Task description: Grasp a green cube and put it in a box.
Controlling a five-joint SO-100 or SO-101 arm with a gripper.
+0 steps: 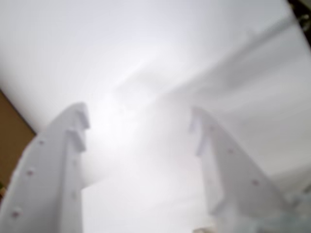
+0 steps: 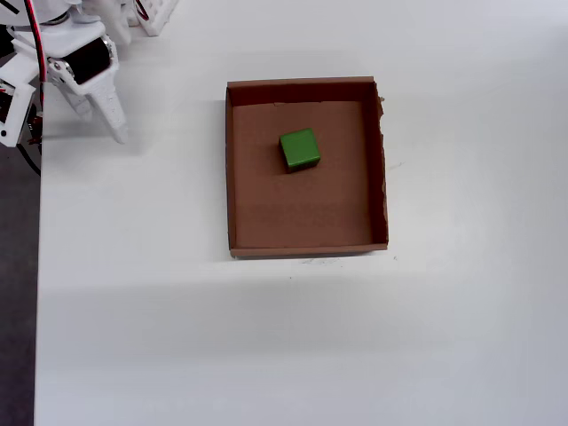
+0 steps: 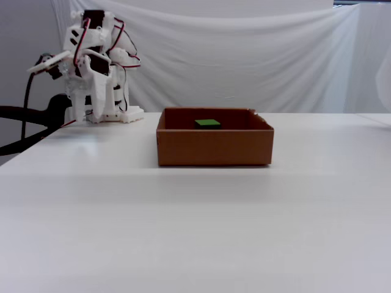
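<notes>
Seen from overhead, the white arm's end effector (image 2: 111, 124) sits at ten o'clock on the white desk (image 2: 266, 337), fingers apart and empty, well left of the brown box (image 2: 232, 177), where the green cube (image 2: 300, 149) rests toward twelve o'clock.

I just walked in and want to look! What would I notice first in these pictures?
The bright green cube pops out first: it sits inside the brown box in the middle of the white table. Next you would spot the white robot arm folded up at the table's far left corner, its gripper open and empty.
</notes>
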